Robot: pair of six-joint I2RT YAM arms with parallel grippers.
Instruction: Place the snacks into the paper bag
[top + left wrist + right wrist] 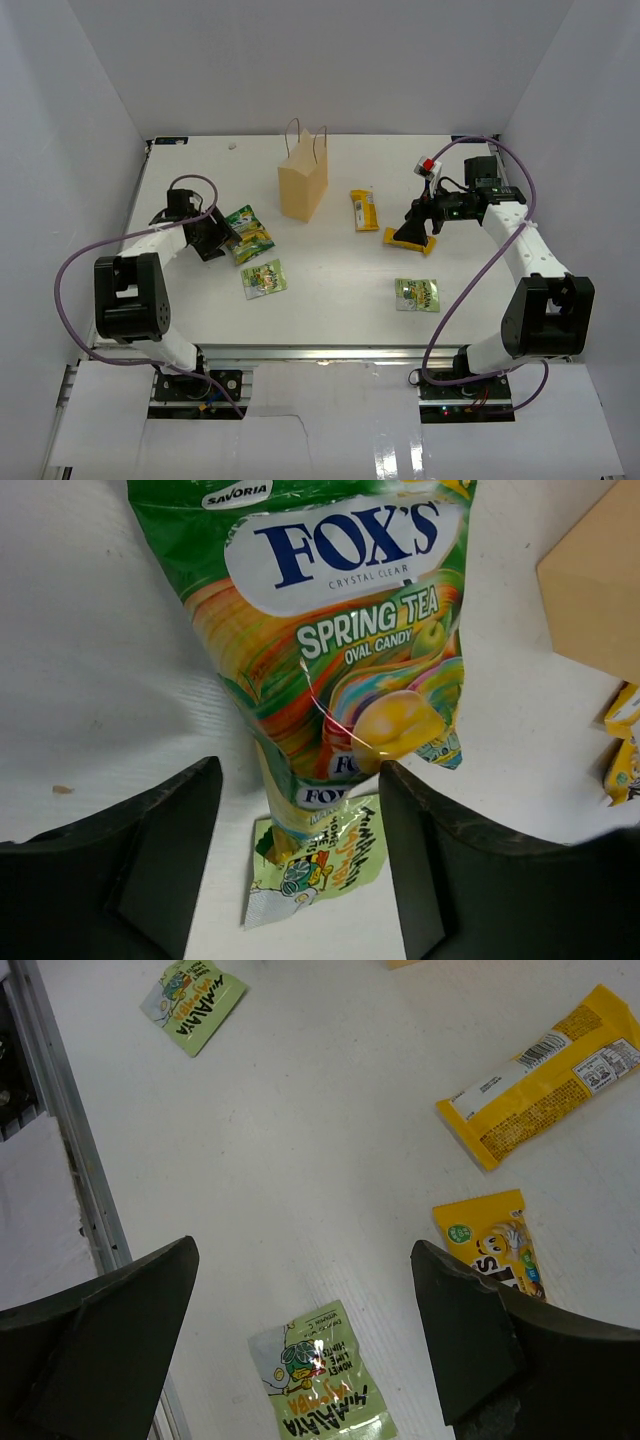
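The tan kraft paper bag (302, 190) stands upright toward the far middle of the white counter (340, 300). It is boxy and matte, with two thin twine handles looping above its mouth. The snacks lie outside it, flat on the counter. The left fingers (150, 860), blunt black wedges, are spread apart on either side of the narrowed near end of a glossy green Fox's Spring Tea candy packet (340, 630). Its creased foil catches the light, and the fingers do not clamp it. A pale green Himalaya sachet (320, 865) with a crimped edge lies just beside that end. The right fingers (110, 1330) gape wide and hold nothing. A small yellow M&M's packet (490, 1245) lies just beside one of them, partly hidden behind it. Beyond it, toward the bag, lies a long yellow candy bar wrapper (550, 1070) with a white barcode panel and crimped ends. A second Himalaya sachet (320, 1385), flat and shiny, lies below the right fingers' gap.
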